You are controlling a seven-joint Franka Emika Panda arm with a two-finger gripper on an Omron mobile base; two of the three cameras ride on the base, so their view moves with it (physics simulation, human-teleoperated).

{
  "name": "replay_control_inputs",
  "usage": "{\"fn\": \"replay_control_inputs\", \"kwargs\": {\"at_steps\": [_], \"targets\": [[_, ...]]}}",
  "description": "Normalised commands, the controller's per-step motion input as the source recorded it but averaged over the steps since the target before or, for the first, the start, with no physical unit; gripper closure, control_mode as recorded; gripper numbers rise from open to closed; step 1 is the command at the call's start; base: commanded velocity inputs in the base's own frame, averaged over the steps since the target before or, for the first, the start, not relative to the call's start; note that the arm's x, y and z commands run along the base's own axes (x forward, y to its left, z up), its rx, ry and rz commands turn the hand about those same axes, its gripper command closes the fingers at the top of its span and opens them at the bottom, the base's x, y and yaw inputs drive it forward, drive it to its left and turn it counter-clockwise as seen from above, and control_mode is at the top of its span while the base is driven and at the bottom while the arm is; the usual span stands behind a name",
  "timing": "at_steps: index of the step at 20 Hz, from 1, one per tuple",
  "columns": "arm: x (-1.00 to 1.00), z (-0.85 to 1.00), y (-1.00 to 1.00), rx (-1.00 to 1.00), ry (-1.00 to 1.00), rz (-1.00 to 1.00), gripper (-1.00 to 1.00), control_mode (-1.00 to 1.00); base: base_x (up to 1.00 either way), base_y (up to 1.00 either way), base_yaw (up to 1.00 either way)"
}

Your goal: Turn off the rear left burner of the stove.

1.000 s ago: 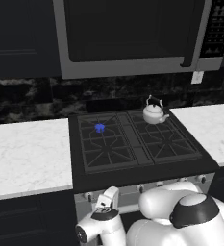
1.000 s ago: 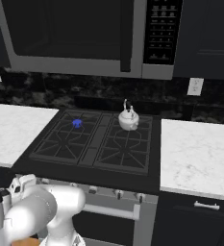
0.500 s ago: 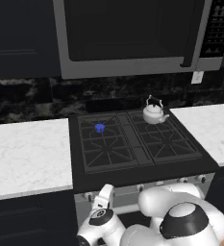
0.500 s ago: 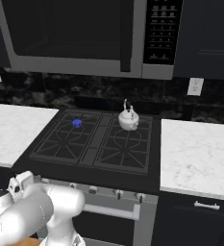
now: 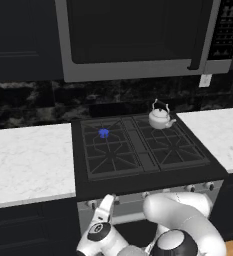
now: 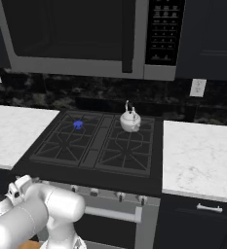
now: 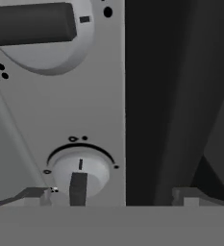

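Burning blue, the rear left burner (image 5: pixel 103 133) sits on the stove (image 5: pixel 83 170) beside a kettle (image 5: pixel 160 118). Low at the stove's front, the claw (image 7: pixel 111 196) faces a knob (image 7: pixel 79 175); its fingertips stand spread, gripping nothing.

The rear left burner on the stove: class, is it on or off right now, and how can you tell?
On. The rear left burner shows a small blue flame at its centre; the other burners on the stove show none.

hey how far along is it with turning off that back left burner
Done: nothing on the stove itself; the rear left burner shows its blue flame. In hand: the arm is low at the stove front, and the hand view shows a silver knob close ahead, near one fingertip of the gripper, not gripped. Left: close the jaws on the right knob and turn it until the flame dies.
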Motion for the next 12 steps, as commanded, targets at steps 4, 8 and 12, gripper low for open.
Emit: {"fn": "replay_control_inputs", "kwargs": {"at_steps": [4,8,12], "targets": [[-0.1,-0.26,0.0,0.01,-0.15,0.04,-1.0,-1.0,0.0,0.0,0.0],[0.0,0.0,0.0,0.0,0.0,0.0,-1.0,-1.0,0.0,0.0,0.0],[0.0,0.0,-0.1,0.07,0.0,0.0,-1.0,-1.0,0.0,0.0,0.0]]}}
